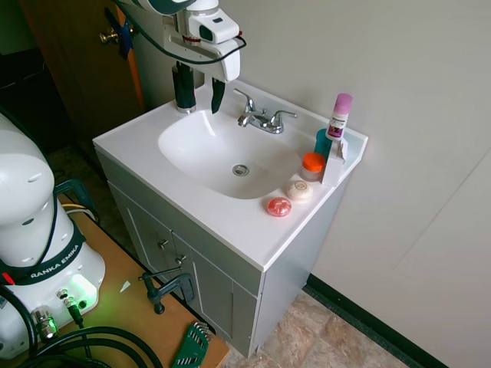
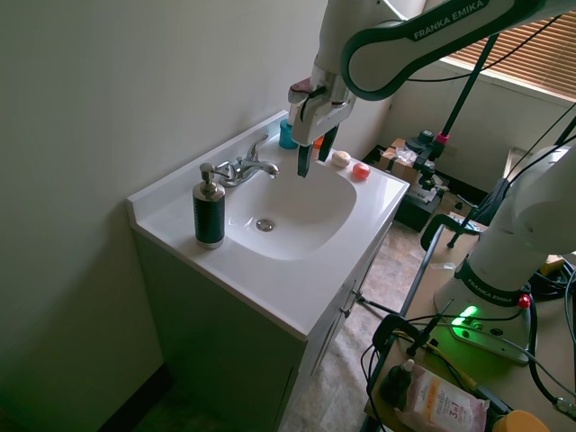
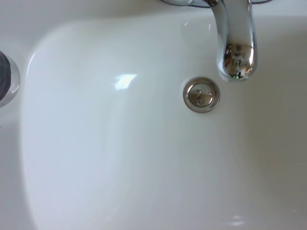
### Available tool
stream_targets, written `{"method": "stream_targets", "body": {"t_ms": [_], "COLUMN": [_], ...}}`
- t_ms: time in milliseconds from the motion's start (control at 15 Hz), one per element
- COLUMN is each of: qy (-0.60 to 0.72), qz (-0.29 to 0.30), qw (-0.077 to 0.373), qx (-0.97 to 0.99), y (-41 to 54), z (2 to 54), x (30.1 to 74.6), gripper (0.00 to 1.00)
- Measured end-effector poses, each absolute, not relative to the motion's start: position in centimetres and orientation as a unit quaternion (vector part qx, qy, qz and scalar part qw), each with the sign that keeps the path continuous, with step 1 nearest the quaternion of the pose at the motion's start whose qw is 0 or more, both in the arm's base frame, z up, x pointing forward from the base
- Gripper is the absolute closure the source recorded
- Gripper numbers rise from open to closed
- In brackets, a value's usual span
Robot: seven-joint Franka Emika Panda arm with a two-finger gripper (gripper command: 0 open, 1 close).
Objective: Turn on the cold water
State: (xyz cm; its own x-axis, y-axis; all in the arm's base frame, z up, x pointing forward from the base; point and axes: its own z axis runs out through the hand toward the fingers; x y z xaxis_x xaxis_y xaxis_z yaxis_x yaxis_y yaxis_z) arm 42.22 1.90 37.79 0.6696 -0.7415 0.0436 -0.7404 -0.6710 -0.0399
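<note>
Black two-finger gripper (image 1: 198,90) hangs over the middle of the white oval sink basin (image 1: 192,142), fingers spread w/ nothing between them. Small shiny chrome faucet (image 1: 261,117) w/ short spout and two slim levers sits on the back rim, just beside the claw but not touching it. No water running from the spout (image 3: 235,43); round chrome drain (image 3: 202,94) dry. Black pump soap bottle (image 2: 209,209) stands on the rim near the claw.

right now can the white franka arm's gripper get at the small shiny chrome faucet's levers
Probably yes. The gripper hangs open above the white sink basin, beside the chrome faucet, and nothing lies between them; the black soap bottle stands on the rim near the faucet.
</note>
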Motion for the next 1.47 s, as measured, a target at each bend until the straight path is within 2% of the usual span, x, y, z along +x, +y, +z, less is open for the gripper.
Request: {"method": "stream_targets", "body": {"t_ms": [133,333,733,1067,1467], "qy": [0.409,0.45,0.513,0.511,0.503], "qz": [-0.03,-0.094,-0.228,-0.251,-0.255], "qw": [0.012,0.004,-0.023,-0.058,-0.074], "qx": [-0.912,-0.888,-0.828,-0.82,-0.822], "y": [1.8,-0.6,-6.8,-7.8,-7.5], "z": [37.9,38.8,38.5,35.6,32.6], "x": [42.3,44.1,53.6,56.8,58.4], "gripper": [0.0,0.0,0.0,0.0,0.0]}}
